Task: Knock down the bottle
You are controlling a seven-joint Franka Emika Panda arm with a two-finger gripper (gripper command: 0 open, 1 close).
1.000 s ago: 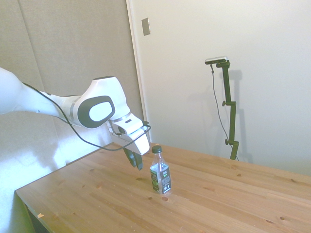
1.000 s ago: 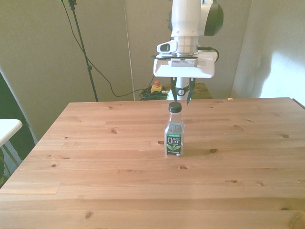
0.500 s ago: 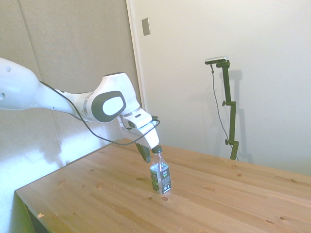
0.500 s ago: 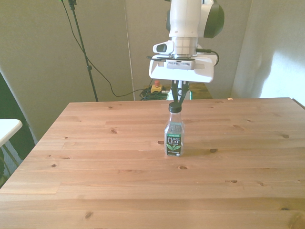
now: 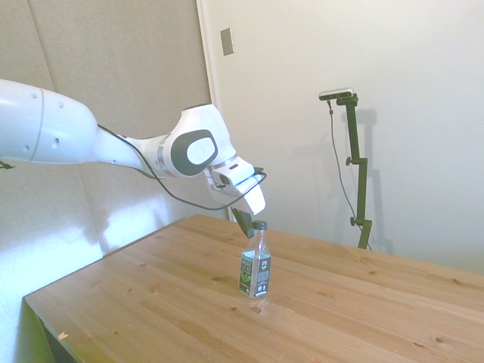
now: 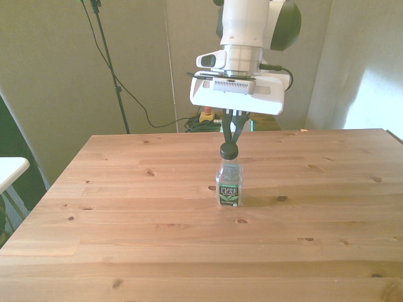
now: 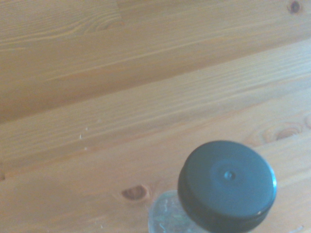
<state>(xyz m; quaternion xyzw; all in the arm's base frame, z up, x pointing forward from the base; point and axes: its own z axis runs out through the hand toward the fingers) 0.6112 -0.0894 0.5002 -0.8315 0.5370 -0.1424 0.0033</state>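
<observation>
Side view: small clear plastic bottle with dark cap and dark label (image 5: 256, 259) tilts mid-table (image 5: 363, 302), base still down. White robot hand (image 5: 244, 219), fingers closed on nothing, presses the cap from 9 o'clock, evidently to topple it.

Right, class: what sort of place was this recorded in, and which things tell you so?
Probably a robotics lab or test room. A white robot arm reaches over a wooden table that holds only one small bottle, with plain walls around and cables trailing to the floor behind.
</observation>
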